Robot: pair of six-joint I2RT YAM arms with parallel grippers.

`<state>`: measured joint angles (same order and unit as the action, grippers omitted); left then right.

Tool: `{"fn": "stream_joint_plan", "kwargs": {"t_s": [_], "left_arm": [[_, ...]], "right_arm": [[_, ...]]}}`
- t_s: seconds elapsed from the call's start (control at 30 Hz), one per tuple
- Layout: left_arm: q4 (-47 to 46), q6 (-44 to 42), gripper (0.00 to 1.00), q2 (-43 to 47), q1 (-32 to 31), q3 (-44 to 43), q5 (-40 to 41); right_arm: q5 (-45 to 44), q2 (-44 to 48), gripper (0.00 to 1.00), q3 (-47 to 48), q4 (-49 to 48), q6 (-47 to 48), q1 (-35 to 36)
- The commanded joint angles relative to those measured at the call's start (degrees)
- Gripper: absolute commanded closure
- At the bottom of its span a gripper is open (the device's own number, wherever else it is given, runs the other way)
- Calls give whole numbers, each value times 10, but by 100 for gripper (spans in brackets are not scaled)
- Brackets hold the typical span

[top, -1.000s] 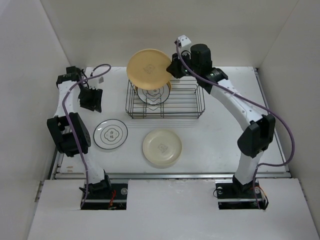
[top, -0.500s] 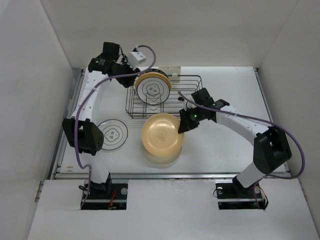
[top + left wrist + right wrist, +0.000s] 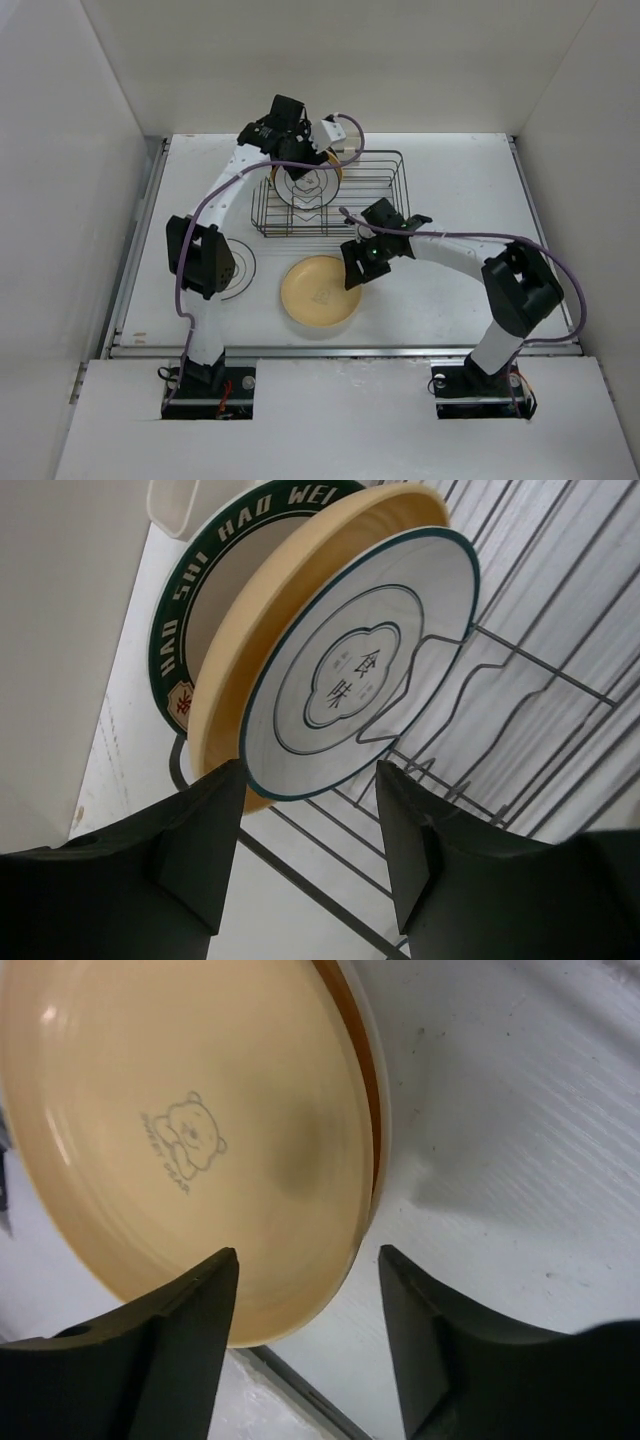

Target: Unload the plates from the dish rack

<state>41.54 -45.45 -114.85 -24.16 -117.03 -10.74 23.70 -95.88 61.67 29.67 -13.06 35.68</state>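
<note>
Your left hand (image 3: 310, 780): spread apart, line-drawn plate (image 3: 350, 670) standing in the rack (image 3: 540, 680) just ahead.
Your right hand (image 3: 305, 1260): spread apart, yellow plate (image 3: 180, 1130) lying flat just beneath.

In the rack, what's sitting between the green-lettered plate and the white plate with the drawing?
A yellow plate stands between the green-lettered plate and the white plate; the left wrist view shows it.
</note>
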Motion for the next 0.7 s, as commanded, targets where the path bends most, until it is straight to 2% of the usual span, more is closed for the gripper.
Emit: {"fn": "stream_joint_plan", "kwargs": {"t_s": [0.0, 0.1, 0.33, 0.67], "left_arm": [[-41, -17, 48, -2, -1, -14, 34], [-59, -17, 45, -16, -6, -20, 48], [-72, -31, 45, -42, -6, -26, 37], [-113, -36, 44, -53, -6, -19, 56]], "right_arm": [[-61, -13, 33, 43, -1, 1, 23], [-88, 2, 32, 56, 5, 1, 23], [-164, 94, 27, 83, 28, 1, 23], [-133, 132, 26, 105, 22, 17, 23]]}}
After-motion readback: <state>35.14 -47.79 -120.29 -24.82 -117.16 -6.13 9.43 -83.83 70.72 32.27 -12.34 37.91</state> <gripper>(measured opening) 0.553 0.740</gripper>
